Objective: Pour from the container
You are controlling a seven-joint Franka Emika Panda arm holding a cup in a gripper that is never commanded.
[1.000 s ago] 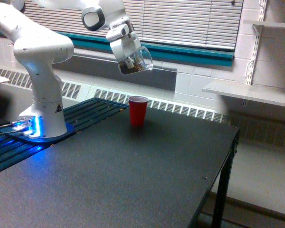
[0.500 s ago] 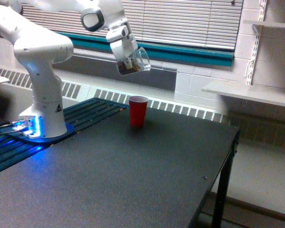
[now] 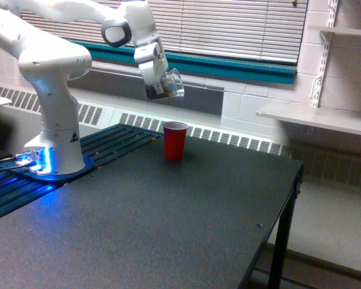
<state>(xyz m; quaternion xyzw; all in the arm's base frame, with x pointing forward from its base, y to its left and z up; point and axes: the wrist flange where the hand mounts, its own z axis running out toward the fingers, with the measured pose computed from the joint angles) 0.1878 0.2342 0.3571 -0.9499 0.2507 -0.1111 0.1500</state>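
The end effector (image 3: 159, 84) grips the tilted clear container (image 3: 166, 86) above the red cup (image 3: 174, 140)

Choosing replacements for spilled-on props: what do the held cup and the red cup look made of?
The held cup looks like clear, glossy thin plastic: dark granules show through its wall. The red cup looks like opaque, smooth plastic with a rolled rim, though coated paper can't be ruled out.

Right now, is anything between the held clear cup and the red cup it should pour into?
Nothing visible. The clear cup is held tilted in the gripper, above the red cup; only open air lies between them.
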